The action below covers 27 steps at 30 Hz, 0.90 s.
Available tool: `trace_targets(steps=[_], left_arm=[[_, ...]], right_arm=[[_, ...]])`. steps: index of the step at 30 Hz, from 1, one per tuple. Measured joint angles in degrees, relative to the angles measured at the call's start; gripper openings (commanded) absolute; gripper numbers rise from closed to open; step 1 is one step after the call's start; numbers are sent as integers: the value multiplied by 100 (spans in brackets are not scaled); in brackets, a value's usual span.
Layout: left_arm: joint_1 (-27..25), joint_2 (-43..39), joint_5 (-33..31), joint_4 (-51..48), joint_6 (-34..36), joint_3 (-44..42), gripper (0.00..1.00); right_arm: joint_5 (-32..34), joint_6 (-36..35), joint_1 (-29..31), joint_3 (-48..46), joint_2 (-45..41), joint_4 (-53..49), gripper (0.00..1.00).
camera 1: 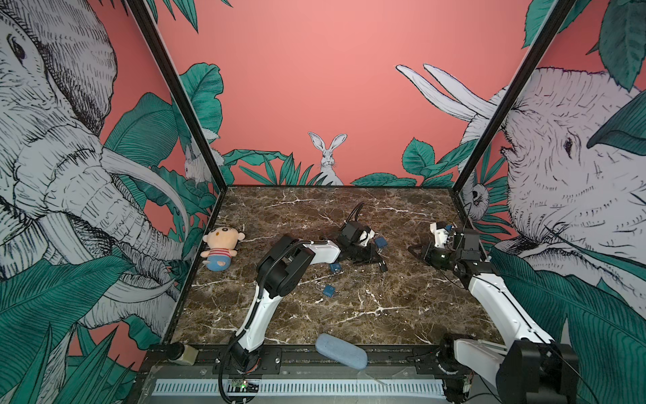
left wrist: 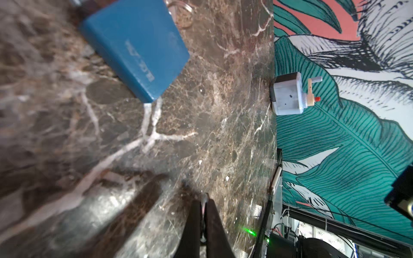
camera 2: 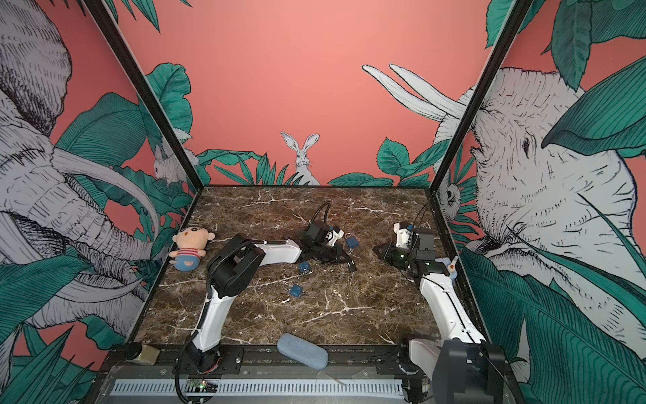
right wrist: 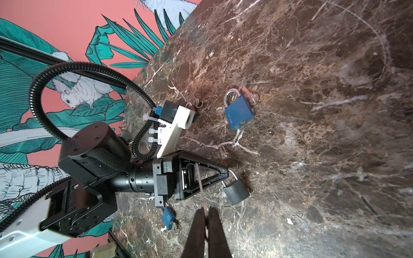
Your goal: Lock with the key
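Insertion step pending. Left jaws clamp the shackle of the grey padlock (right wrist: 235, 189) near desk (right wrist: 312, 156) centre. Right jaws, at its 2 o'clock, pinch the apparent key (right wrist: 201, 189). Next: align key with padlock base.

doll (camera 1: 222, 250): table (camera 1: 384, 314) left | padlock (camera 1: 329, 290): table centre, right of doll | case (camera 1: 341, 351): front edge, before padlock
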Motion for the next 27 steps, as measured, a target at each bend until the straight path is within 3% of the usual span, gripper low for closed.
trace_targets(steps=[9, 10, 13, 15, 19, 27], left_arm=[[-11, 216, -98, 149, -315, 221, 0], [-11, 247, -101, 188, -354, 236, 1], [-15, 284, -192, 240, -433, 256, 21], [-20, 284, -293, 227, -470, 260, 27], [-22, 284, -439, 162, -448, 310, 33], [-15, 175, -756, -240, -254, 334, 33]], right_arm=[[-46, 4, 0, -52, 138, 116, 0], [-44, 2, 0, -52, 164, 120, 0], [-37, 0, 0, -52, 245, 118, 0], [9, -17, 7, -52, 284, 116, 0], [133, -96, 74, -50, 365, 74, 0], [581, -323, 389, 50, 643, -125, 0]])
